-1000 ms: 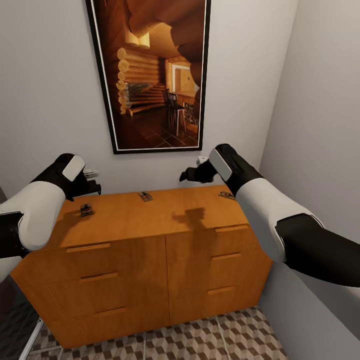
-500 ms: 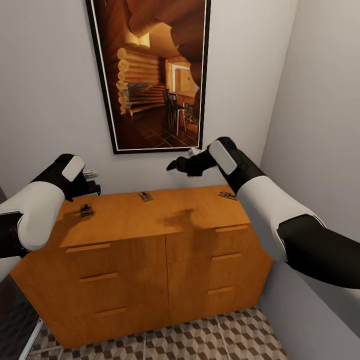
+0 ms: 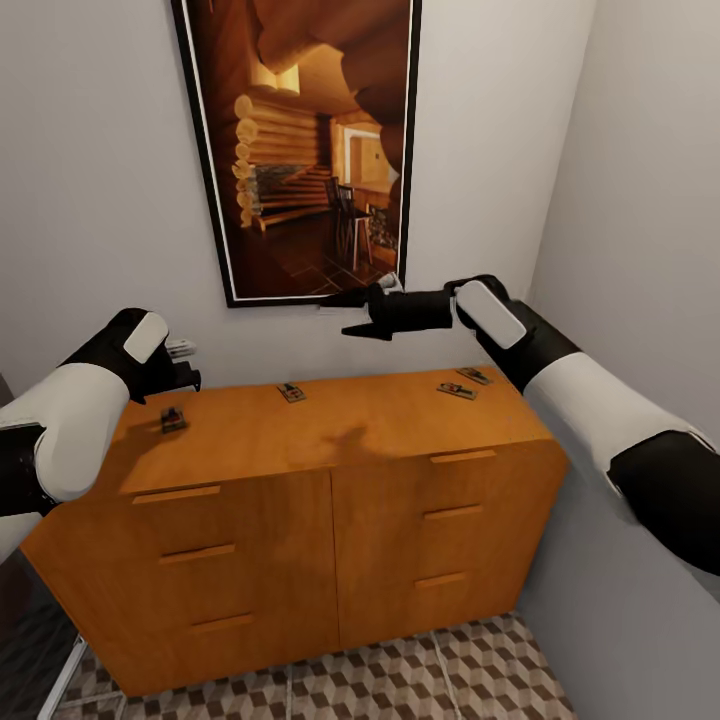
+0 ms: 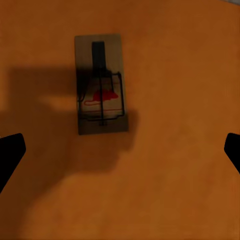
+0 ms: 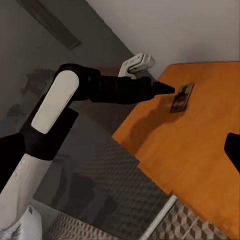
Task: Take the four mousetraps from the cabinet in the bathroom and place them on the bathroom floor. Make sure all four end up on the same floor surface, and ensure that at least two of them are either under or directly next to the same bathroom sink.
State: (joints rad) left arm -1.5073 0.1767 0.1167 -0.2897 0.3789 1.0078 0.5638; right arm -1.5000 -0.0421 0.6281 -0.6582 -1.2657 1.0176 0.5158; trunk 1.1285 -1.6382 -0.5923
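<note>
Here both tools gape empty — left tool (image 3: 190,378) above the mousetrap (image 3: 173,420) by the cabinet (image 3: 300,500) edge.

Readable text: none from my station | mousetrap (image 4: 101,84) plate: red mark, no letters I can read | framed picture (image 3: 305,150): no caption

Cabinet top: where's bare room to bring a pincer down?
On the cabinet, the front strip and the middle between the back-centre trap and the right pair are bare. Crowded: back-right corner with two traps, and the left end, where the left pincer hovers over a trap.
</note>
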